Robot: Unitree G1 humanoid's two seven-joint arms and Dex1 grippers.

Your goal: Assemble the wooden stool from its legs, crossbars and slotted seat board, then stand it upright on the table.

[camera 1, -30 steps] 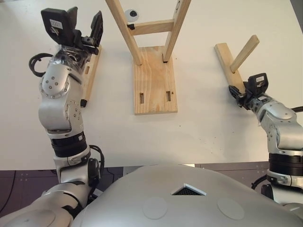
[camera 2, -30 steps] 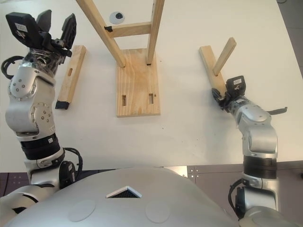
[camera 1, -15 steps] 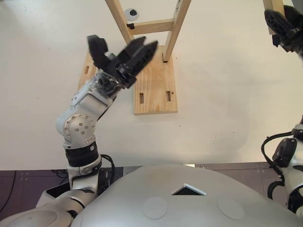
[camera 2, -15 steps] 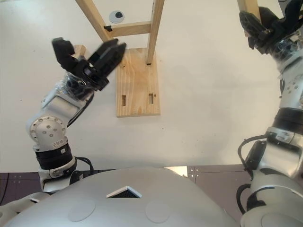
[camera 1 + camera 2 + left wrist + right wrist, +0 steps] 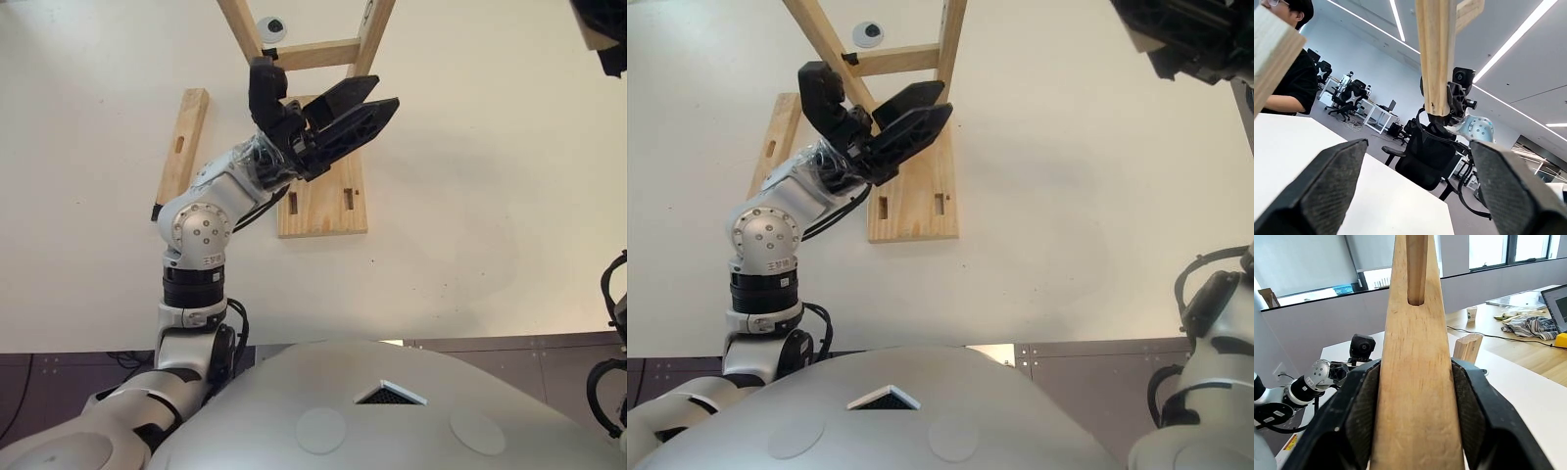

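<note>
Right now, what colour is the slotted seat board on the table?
The seat board is pale natural wood; left eye view shows it best.

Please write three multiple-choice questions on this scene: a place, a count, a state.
1. From the seat board, the loose leg lies: A left; B right; C on top.
2. Visible empty slots in the board: A one; B two; C four.
3. The right gripper is: A open; B shut on a crossbar; C shut on a raised leg.
1 A, it lies on the table at the robot's left. 2 B, two dark slots show. 3 C, both pads press the wood.
</note>
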